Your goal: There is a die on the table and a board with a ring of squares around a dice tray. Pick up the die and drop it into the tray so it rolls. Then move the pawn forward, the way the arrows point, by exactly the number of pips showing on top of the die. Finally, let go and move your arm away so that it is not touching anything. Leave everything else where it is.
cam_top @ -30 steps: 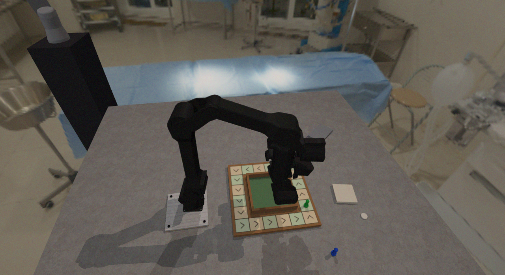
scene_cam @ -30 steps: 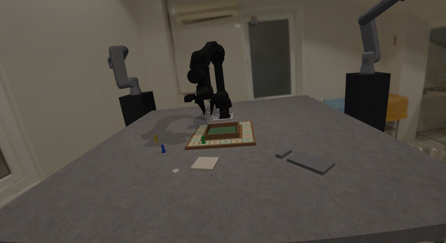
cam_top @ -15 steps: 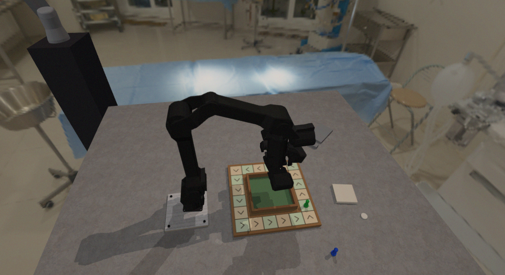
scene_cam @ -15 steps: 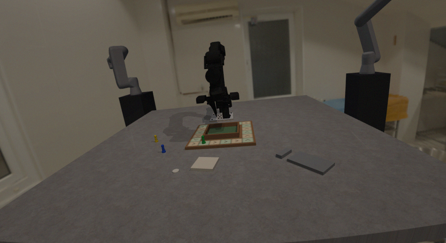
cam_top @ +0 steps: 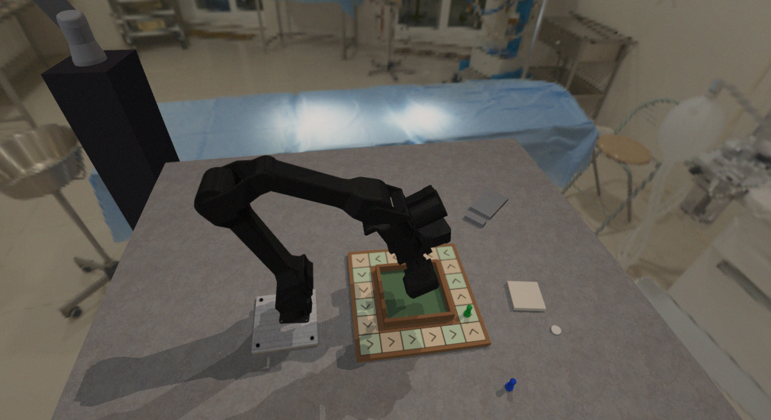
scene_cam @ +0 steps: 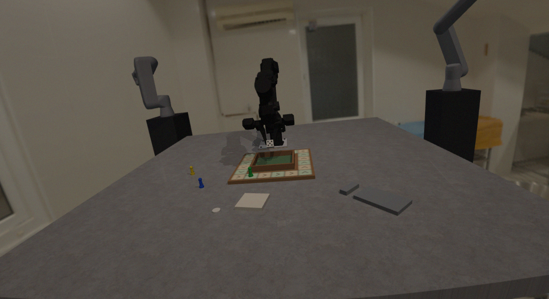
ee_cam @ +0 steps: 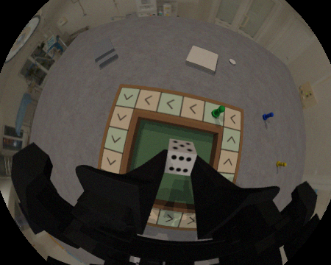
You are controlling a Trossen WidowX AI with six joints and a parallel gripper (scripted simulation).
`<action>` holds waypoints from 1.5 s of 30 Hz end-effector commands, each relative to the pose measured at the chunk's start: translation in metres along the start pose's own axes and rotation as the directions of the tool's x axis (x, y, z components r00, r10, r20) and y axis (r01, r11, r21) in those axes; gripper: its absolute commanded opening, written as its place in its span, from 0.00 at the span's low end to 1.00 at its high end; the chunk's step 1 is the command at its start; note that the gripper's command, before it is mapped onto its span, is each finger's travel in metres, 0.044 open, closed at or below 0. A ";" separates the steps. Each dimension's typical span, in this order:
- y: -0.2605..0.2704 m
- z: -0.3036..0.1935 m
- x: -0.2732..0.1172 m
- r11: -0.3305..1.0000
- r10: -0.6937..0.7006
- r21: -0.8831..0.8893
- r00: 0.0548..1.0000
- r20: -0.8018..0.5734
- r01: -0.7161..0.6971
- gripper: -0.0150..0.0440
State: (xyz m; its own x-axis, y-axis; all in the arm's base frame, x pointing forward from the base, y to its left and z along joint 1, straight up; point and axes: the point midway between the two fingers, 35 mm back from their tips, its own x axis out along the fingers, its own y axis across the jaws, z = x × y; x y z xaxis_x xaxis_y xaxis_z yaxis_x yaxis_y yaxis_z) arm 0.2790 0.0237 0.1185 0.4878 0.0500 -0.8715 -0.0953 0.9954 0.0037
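My gripper [scene_cam: 270, 142] [ee_cam: 179, 155] is shut on the white die [scene_cam: 269, 144] [ee_cam: 182, 162], held in the air. In the wrist view the die shows five pips on one face and six on another, and appears over the green floor of the tray [cam_top: 417, 320] [scene_cam: 274, 167] [ee_cam: 173, 120]. In the top view the hand hides the die. The tray sits in the middle of the board [cam_top: 353, 310] [scene_cam: 272, 179] [ee_cam: 151, 107], inside the ring of arrow squares. The green pawn [cam_top: 468, 311] [scene_cam: 250, 172] [ee_cam: 218, 112] stands upright on a green square, one past a corner.
A blue pawn [cam_top: 510, 385] [scene_cam: 200, 183] [ee_cam: 268, 116] and a yellow pawn [scene_cam: 191, 170] [ee_cam: 281, 164] stand off the board. A cream block [cam_top: 525, 296] [scene_cam: 252, 201] [ee_cam: 202, 59], a white disc [cam_top: 555, 329] [scene_cam: 215, 210] [ee_cam: 232, 62] and a grey slab [cam_top: 488, 204] [scene_cam: 382, 199] lie beyond it.
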 end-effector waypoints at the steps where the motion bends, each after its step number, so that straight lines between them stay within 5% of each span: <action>1: 0.001 -0.002 0.001 1.000 0.005 -0.001 0.991 0.136 -0.005 0.25; 8: 0.000 0.000 0.000 1.000 0.003 -0.003 0.939 0.344 -0.002 0.25; 19: 0.004 -0.016 -0.037 1.000 0.003 -0.003 0.938 0.347 -0.002 0.25; 38: 0.004 -0.016 -0.035 1.000 0.009 -0.008 0.938 0.346 -0.007 0.25; 45: 0.004 -0.016 -0.035 1.000 0.009 -0.008 0.938 0.346 -0.007 0.57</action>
State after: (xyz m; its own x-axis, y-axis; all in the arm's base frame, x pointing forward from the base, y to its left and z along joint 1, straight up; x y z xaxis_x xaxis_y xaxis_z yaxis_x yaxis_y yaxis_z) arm 0.2472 0.0247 0.1414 0.7573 0.0842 -0.6476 -0.1055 0.9944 0.0058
